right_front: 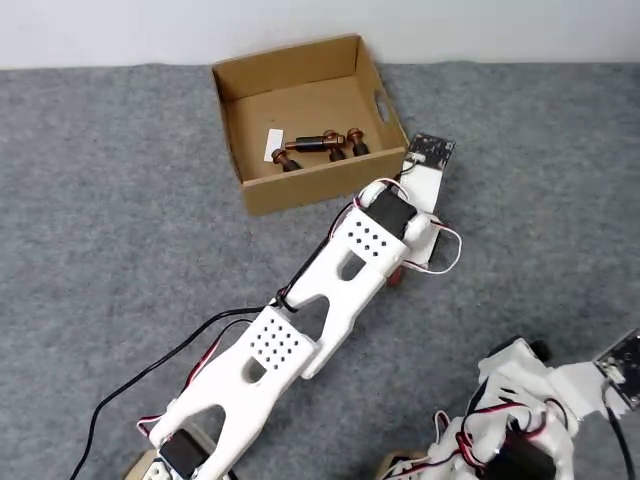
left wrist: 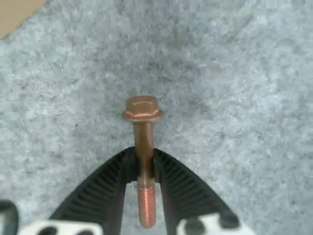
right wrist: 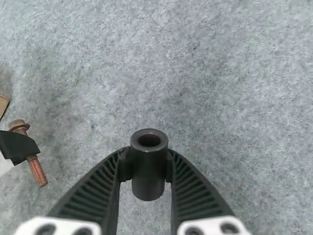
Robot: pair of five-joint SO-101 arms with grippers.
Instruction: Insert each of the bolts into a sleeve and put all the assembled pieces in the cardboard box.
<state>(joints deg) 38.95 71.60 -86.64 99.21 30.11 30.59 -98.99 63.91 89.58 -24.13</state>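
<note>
We log left fingers [left wrist: 110, 183] clamped on a bolt [left wrist: 142, 122] near the cardboard box [right_front: 300, 190] | right fingers [right wrist: 100, 188] gripping a sleeve [right wrist: 148, 161] over the surface [right wrist: 220, 73] | assembled pieces [right_front: 315, 143] lying inside the box

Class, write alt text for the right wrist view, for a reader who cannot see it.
The right gripper clamps a dark sleeve, its open bore facing the camera, with grey carpet behind it. Farther off, the left gripper holds a copper bolt by its shank.
</note>
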